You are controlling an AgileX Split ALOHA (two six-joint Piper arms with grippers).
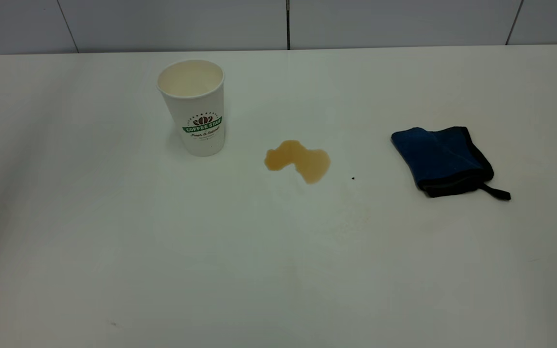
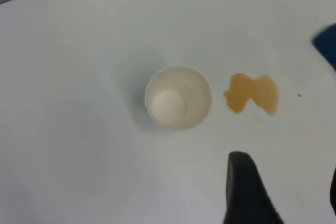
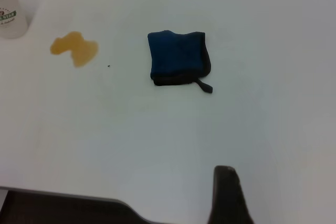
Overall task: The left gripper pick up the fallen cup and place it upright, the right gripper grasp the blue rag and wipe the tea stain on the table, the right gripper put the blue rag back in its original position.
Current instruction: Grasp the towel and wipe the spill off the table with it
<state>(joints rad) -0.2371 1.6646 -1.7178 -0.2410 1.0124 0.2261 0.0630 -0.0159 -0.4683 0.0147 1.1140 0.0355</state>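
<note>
White tapered paper cup [image 1: 195, 108] with green "COFFEE STAR" banner stands upright on the large plain white table [image 1: 162, 251], left of centre toward the far side, mouth up, cream inside empty. Nothing touches it.

Left gripper: two black fingers show at the edges of the left wrist view, high above the table, with the cup [image 2: 178, 97] directly below the camera and well apart from those fingers. Partly open. Holds nothing visible.

Amber-brown lobed tea stain [image 1: 299, 160] lies near the table centre, just right of the cup, not touching it. A tiny black speck [image 1: 353, 178] sits right of the stain.

Small folded dark-blue rag [image 1: 443, 160] with black edging lies flat well right of the stain, loop strap pointing right and near.

Right gripper: one black finger [image 3: 227, 195] seen in the right wrist view, well apart from the rag [image 3: 178, 57], nothing between them. It is open. Neither arm appears in the exterior view.
</note>
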